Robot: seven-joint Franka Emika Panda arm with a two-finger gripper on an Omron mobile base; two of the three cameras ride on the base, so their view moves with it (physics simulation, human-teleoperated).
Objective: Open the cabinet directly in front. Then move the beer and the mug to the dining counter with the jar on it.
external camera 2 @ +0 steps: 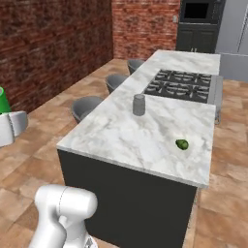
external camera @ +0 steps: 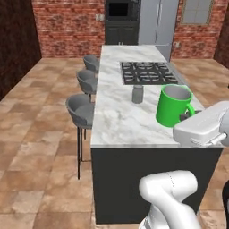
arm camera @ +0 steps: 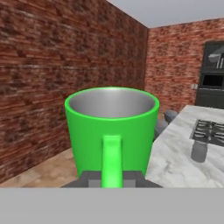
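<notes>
Mug [arm camera: 111, 131] transport is the step you are in: the bright green mug sits clamped by its handle between the finger tips of the gripper [arm camera: 112, 178], upright, with its pale grey inside showing from the hand view. From the left base view the mug [external camera: 173, 106] appears carried at the near right end of the dining counter [external camera: 117, 125]; whether its base already touches the marble you cannot tell, but the right base view shows a sliver of green [external camera 2: 3, 100] well off the counter's left edge, so judge it as still in the air and short of the top.

The grey lidded jar [external camera: 137, 94] stands on the marble just in front of the black gas cooktop [external camera: 150, 72], which marks this island as the right destination. Grey stools [external camera: 82, 110] line its left side. A small green object [external camera 2: 182, 144] lies on the marble towards the near right corner; it is too small to name.

Your next move, as it looks from here, is to bring the mug over bare marble near the jar, keeping it level, lower until the base is seated, then release the handle and pull back without tipping it. Stay apart from the jar and the cooktop.
</notes>
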